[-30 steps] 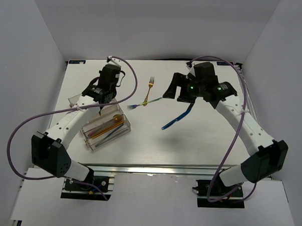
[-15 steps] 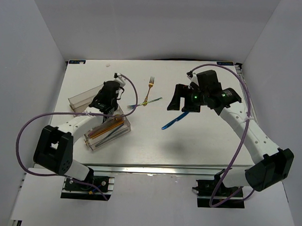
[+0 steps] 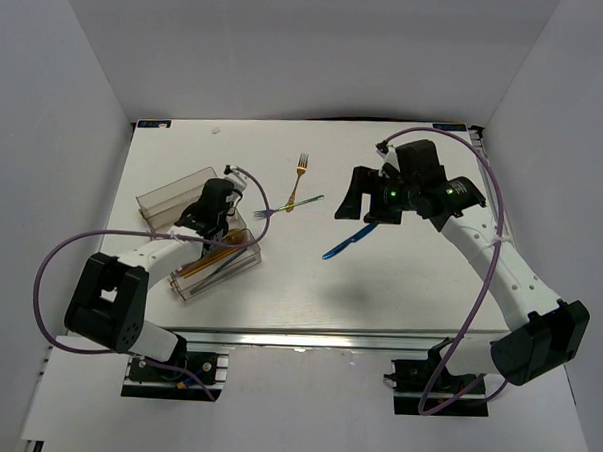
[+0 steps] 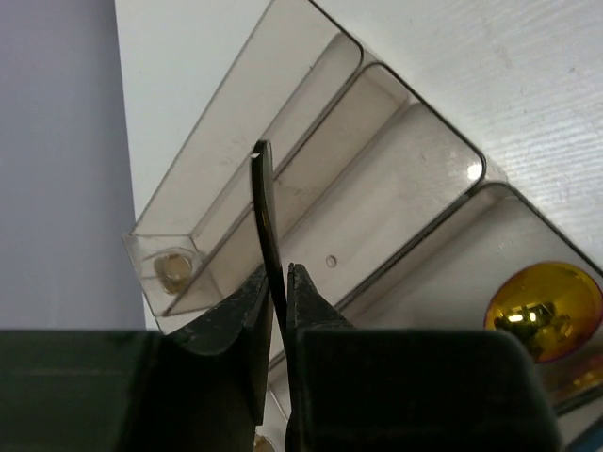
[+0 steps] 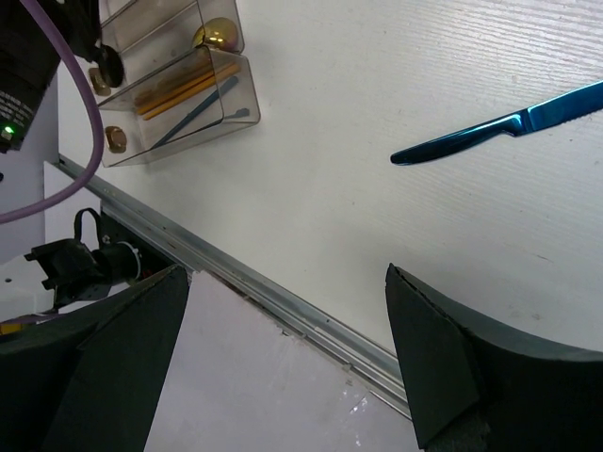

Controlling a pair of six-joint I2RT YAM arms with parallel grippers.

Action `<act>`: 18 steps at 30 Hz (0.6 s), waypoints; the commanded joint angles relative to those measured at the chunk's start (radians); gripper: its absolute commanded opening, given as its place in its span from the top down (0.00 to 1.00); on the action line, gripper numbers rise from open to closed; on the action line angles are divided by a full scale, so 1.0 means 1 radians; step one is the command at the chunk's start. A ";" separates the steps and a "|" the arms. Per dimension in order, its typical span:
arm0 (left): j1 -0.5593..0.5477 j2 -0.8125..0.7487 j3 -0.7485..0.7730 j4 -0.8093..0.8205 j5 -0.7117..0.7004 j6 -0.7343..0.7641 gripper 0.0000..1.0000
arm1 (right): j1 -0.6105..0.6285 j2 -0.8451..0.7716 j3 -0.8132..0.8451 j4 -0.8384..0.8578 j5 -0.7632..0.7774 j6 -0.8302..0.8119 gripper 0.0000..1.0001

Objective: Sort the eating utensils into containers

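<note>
My left gripper (image 3: 214, 214) hangs low over the clear tray (image 3: 163, 195). In the left wrist view its jaws (image 4: 273, 268) are shut on a thin black stick (image 4: 264, 198). The stick stands up over the tray's empty compartments (image 4: 358, 71), with only a sliver of gap beside it. A gold spoon bowl (image 4: 545, 306) lies in the neighbouring compartment. My right gripper (image 3: 361, 199) is open and empty above the table. A blue knife (image 3: 353, 238) lies just below it and also shows in the right wrist view as the blue knife (image 5: 499, 127). A gold fork (image 3: 302, 168) and an iridescent fork (image 3: 287, 205) lie mid-table.
The tray (image 5: 179, 104) holds gold and blue utensils in its near compartments. The table's front metal rail (image 5: 283, 301) runs along the near edge. White walls close the table in on three sides.
My left gripper came down and nearer over the tray with the black stick. The right arm shifted slightly right, then stayed still.
</note>
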 commanded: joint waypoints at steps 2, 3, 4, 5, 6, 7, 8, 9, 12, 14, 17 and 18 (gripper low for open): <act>0.001 -0.095 -0.057 0.016 0.022 -0.047 0.68 | -0.003 -0.015 -0.012 0.059 -0.028 0.041 0.11; 0.001 -0.102 -0.065 0.014 0.021 -0.050 0.62 | -0.003 -0.013 -0.015 0.063 -0.031 0.045 0.11; 0.001 -0.109 -0.068 0.005 0.021 -0.057 0.57 | -0.003 -0.013 -0.018 0.066 -0.031 0.050 0.11; 0.002 -0.118 -0.068 -0.012 0.022 -0.063 0.51 | -0.003 -0.013 -0.019 0.069 -0.031 0.056 0.11; 0.001 -0.138 -0.068 -0.018 0.029 -0.080 0.41 | -0.003 -0.013 -0.021 0.071 -0.026 0.059 0.11; 0.001 -0.153 -0.067 -0.023 0.029 -0.091 0.36 | -0.003 -0.015 -0.024 0.072 -0.022 0.061 0.11; 0.001 -0.179 -0.056 -0.030 0.032 -0.123 0.28 | -0.005 -0.015 -0.026 0.074 -0.017 0.065 0.11; 0.001 -0.193 -0.048 -0.064 0.039 -0.134 0.24 | -0.005 -0.015 -0.027 0.074 -0.005 0.065 0.11; 0.001 -0.250 -0.005 -0.124 0.065 -0.197 0.16 | -0.005 -0.010 -0.044 0.086 0.017 0.073 0.11; 0.001 -0.276 0.012 -0.141 0.058 -0.230 0.09 | -0.005 -0.001 -0.061 0.095 0.030 0.087 0.11; 0.001 -0.287 0.068 -0.223 -0.042 -0.392 0.02 | -0.005 0.029 -0.064 0.074 0.101 0.096 0.11; 0.001 -0.274 0.134 -0.262 -0.091 -0.454 0.02 | -0.003 0.042 -0.056 0.032 0.134 0.099 0.11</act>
